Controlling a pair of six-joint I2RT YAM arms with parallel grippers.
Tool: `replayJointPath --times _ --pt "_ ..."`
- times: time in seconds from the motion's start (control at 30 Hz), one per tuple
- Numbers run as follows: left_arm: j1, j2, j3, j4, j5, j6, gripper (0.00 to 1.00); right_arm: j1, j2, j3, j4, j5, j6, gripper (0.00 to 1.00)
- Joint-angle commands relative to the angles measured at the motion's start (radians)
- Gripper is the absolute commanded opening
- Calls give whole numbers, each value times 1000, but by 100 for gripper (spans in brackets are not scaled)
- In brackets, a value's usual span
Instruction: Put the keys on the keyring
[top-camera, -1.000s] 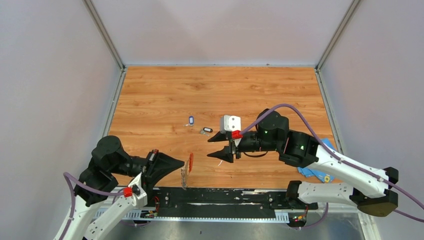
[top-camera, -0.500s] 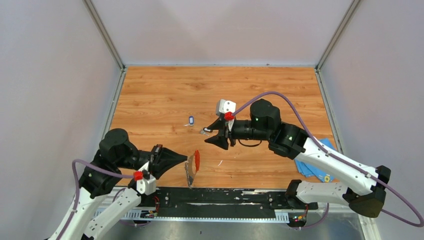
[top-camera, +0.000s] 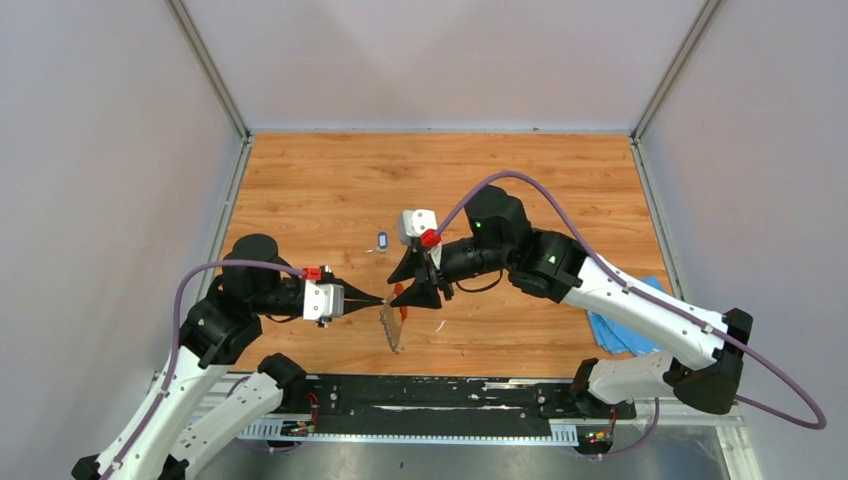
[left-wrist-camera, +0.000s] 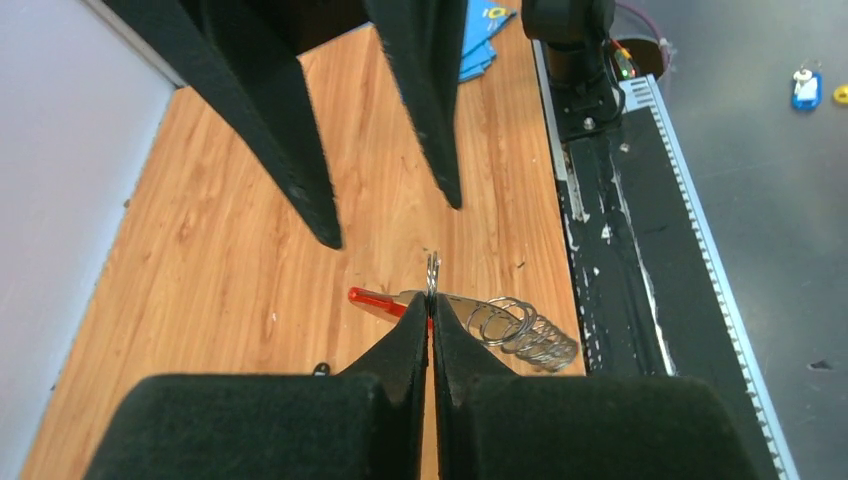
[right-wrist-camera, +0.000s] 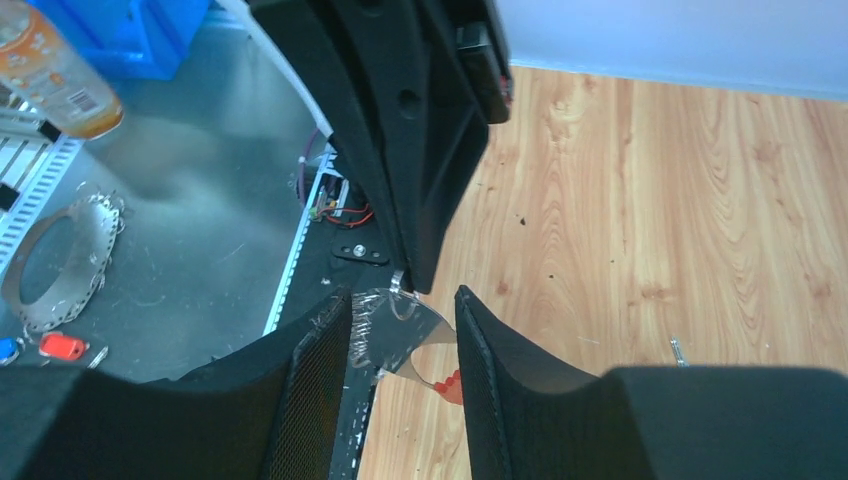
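Observation:
The keyring (top-camera: 393, 325), a red curved strip with a fan of grey metal rings, hangs well above the wood near the front edge. My left gripper (top-camera: 382, 301) is shut on it; in the left wrist view one ring is pinched between the closed tips (left-wrist-camera: 432, 300), and the other rings (left-wrist-camera: 515, 332) fan out to the right. My right gripper (top-camera: 405, 292) is open, and its fingers straddle the keyring (right-wrist-camera: 410, 335) from the right. The blue-and-white key (top-camera: 382, 240) lies flat on the wood, beyond both grippers. The black-headed key is hidden under the right gripper.
A blue cloth (top-camera: 620, 335) lies at the right edge under the right arm. The black mounting rail (top-camera: 430, 395) runs along the near edge, in front of the keyring. Grey walls (top-camera: 120, 150) close in the left, far and right sides.
My left gripper carried the keyring away from the rail. My right gripper swung left over the black key's spot and came down around the keyring.

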Motion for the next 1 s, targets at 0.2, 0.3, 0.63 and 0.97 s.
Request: replayJointPath --times 0.2,0.3,0.63,0.97 --pt "-4 -25 -17 89 -20 -138 0 55 66 108 -167 25 -107 35" --pt "-4 -30 -17 86 -25 -135 0 62 71 120 -179 58 -115 33" --pt "-4 -19 -4 70 -18 -146 0 90 82 141 -167 157 -119 21" --pt "-4 -17 1 68 -16 -142 0 98 107 146 -160 161 -106 9"
